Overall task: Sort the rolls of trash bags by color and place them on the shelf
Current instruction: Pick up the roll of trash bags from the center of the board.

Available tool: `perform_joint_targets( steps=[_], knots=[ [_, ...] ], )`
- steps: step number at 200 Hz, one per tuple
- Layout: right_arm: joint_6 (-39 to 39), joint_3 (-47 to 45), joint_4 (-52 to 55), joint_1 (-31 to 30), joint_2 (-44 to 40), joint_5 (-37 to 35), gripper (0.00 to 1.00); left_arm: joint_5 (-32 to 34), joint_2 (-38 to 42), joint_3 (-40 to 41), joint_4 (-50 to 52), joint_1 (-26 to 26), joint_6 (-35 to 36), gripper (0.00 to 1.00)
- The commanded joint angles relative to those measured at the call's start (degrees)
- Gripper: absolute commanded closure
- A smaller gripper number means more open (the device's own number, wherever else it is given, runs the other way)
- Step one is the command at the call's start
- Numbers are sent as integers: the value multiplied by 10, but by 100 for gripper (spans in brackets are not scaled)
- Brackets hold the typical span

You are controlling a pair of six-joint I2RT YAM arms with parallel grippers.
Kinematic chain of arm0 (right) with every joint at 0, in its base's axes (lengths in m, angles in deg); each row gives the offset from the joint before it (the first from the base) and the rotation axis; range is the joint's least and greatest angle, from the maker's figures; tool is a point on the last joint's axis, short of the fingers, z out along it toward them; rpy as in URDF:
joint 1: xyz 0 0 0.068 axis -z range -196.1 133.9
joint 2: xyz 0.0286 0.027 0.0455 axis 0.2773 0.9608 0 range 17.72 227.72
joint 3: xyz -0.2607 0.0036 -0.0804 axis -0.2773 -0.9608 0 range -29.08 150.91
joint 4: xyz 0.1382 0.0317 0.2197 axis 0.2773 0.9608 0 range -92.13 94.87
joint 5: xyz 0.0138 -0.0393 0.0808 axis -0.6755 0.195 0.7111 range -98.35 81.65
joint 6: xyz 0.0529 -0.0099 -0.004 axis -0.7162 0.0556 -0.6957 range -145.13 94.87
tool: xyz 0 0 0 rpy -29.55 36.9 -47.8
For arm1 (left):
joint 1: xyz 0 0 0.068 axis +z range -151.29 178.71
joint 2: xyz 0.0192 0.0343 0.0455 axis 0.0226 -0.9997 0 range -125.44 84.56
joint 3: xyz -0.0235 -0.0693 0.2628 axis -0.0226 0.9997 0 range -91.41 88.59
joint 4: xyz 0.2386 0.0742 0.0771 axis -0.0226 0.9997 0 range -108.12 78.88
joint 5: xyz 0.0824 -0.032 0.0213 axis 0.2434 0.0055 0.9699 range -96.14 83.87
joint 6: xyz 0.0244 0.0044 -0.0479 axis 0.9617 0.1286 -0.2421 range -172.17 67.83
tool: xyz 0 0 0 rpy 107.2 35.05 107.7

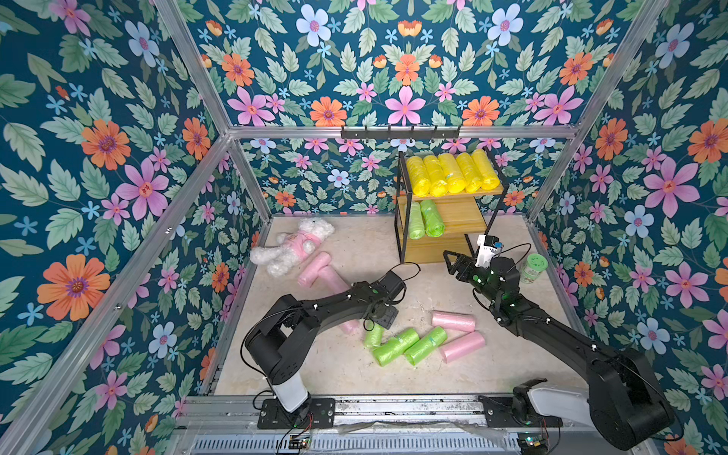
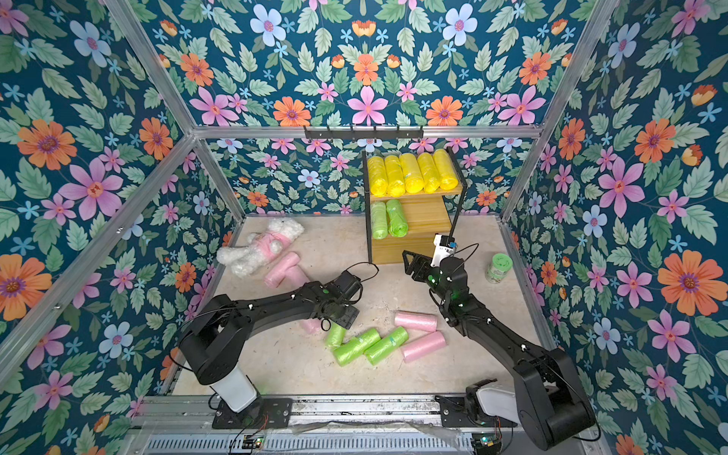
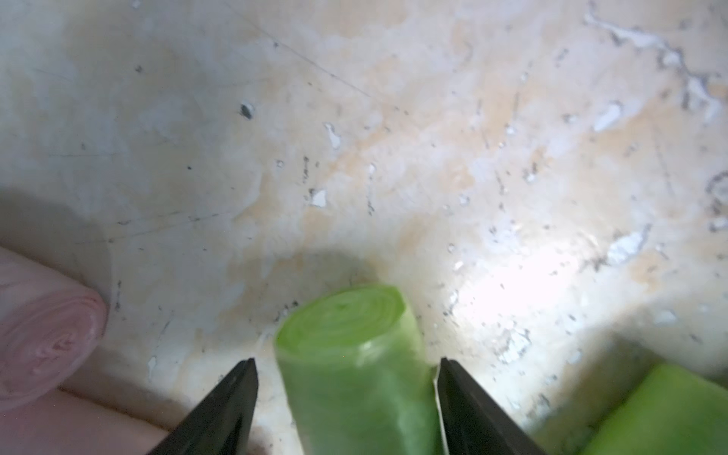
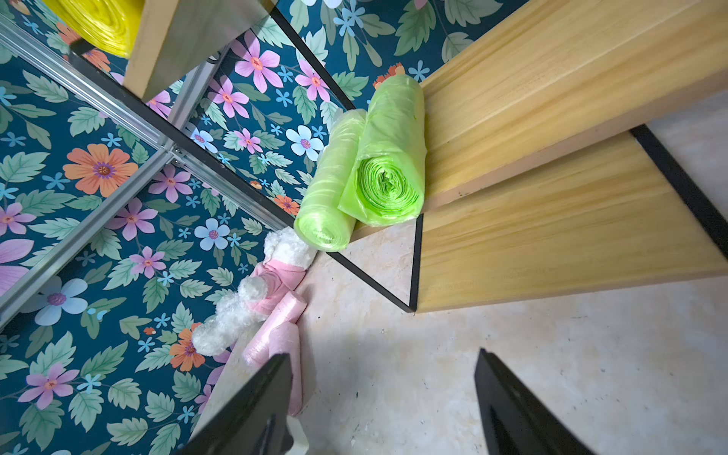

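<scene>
A two-armed robot works on a pale, mottled worktop boxed in by floral walls. The shelf stands at the back, right of centre. Five yellow rolls lie side by side on its top board. A green pair lies touching at the left end of the middle board, the ends jutting slightly over the front edge.

Near the front centre of the worktop lie three more green ones. The left arm bends over the leftmost. In the wrist view the left tool points down with its black jaws spread, one on each side of this green roll, which lies on the worktop. A gap shows beside one jaw, so it is not gripped. The other jaw is just beside the roll, and I cannot tell if it touches. Two greens lie just to its right, touching each other.

Two pink rolls lie right of those greens. A pink pair lies at the back left, against a white plush toy in a pink shirt. Another pink bit shows under the left arm.

The right tool hovers above the worktop in front of the shelf's lower boards, jaws wide apart with nothing between them. A green-lidded jar stands near the right wall.
</scene>
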Motion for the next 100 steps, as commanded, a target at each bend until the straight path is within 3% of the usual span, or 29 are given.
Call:
perform_joint_targets(
  steps=[1, 46, 100],
  knots=[
    [-1, -3, -15, 2, -3, -6, 22, -38, -16, -9, -14, 6, -14, 24],
    [-1, -11, -14, 5, -11, -6, 22, -61, -32, 1, -23, 14, -44, 28],
    [-7, -14, -20, 5, -15, 5, 23, -28, -2, 27, -72, 21, -72, 50]
  ],
)
